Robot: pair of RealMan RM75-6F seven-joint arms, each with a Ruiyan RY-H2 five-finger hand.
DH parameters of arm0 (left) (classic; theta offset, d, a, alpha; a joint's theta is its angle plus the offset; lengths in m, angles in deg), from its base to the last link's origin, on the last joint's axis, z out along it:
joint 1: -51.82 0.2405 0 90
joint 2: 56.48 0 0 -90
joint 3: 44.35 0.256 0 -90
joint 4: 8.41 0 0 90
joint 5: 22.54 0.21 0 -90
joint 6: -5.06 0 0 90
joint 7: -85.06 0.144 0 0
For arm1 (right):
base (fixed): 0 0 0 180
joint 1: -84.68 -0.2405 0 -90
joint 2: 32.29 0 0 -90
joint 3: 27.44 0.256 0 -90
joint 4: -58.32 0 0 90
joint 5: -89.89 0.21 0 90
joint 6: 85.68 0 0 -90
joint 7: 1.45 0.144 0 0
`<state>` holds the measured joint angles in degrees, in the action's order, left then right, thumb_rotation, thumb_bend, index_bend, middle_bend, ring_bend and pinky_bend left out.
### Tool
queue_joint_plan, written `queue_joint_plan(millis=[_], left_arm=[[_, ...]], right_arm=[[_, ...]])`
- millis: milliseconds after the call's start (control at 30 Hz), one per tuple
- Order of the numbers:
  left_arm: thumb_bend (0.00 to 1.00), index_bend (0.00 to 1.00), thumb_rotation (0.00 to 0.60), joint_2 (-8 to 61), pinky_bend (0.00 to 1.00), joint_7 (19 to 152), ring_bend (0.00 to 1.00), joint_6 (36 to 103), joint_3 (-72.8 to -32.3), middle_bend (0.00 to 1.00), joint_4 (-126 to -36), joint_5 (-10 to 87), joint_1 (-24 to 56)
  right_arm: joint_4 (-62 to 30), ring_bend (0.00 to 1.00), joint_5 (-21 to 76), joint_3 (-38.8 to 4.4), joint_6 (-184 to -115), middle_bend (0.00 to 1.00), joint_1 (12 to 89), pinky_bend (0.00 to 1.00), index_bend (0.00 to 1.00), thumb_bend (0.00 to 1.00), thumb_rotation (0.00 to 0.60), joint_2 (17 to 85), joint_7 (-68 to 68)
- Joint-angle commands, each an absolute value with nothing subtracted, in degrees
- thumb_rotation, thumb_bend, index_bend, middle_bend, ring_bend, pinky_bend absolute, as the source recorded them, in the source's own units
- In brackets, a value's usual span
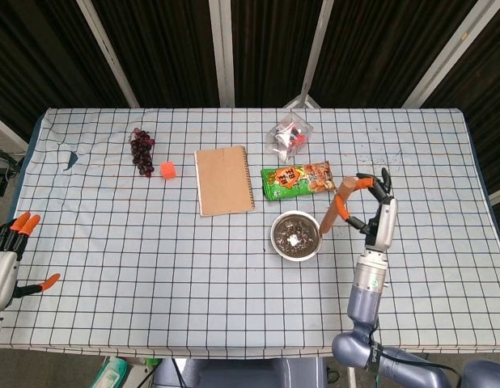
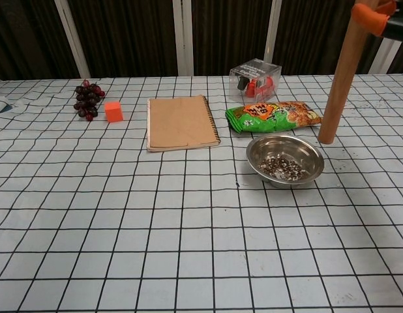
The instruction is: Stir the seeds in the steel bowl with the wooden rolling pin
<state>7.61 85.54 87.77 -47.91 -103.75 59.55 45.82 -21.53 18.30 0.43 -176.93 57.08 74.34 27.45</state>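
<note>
The steel bowl (image 1: 296, 235) (image 2: 284, 160) holds dark seeds and stands on the checked tablecloth right of centre. My right hand (image 1: 371, 212) grips the wooden rolling pin (image 1: 334, 209) (image 2: 340, 77) near its upper end. The pin hangs nearly upright, its lower tip just beside the bowl's right rim and above the cloth. In the chest view orange fingertips (image 2: 371, 14) and part of a black finger of that hand show at the top right. My left hand (image 1: 6, 259) rests at the table's near left edge, fingers apart, holding nothing.
Behind the bowl lies a green snack bag (image 1: 298, 179) (image 2: 273, 116), and beyond it a clear plastic box (image 1: 289, 135) (image 2: 255, 79). A brown notebook (image 1: 223, 179) (image 2: 182, 122), an orange cube (image 1: 167, 169) (image 2: 113, 111) and dark grapes (image 1: 141, 150) (image 2: 88, 99) sit further left.
</note>
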Motion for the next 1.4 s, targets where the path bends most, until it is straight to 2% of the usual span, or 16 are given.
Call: queue_joint_plan(millis=[33,500,1400], left_arm=[[0.02,0.0,0.6,7.6,0.0,85.4,0.0,87.6,-47.9,0.0,-103.8,59.5,45.8],[0.02,0.0,0.6,7.3,0.0,84.6,0.0,87.3,-47.8,0.0,-103.9,59.6,45.7],[0.02,0.0,0.6,7.2,0.0,84.7,0.0,87.1,-47.9,0.0,-104.0,59.4,45.4]], right_arm=[[-20.8,0.32,18.2,0.5,-176.9,0.67,56.3,0.0,0.82,0.77,0.6,76.1,27.5],[-13.9,0.32,18.5,1.2,-176.7,0.67,54.8,0.0,0.83,0.77,0.6,82.7,29.8],[-5.2,0.32,18.3,0.8,-174.6,0.68,54.5,0.0,0.83,0.77,0.6,88.8,32.2]])
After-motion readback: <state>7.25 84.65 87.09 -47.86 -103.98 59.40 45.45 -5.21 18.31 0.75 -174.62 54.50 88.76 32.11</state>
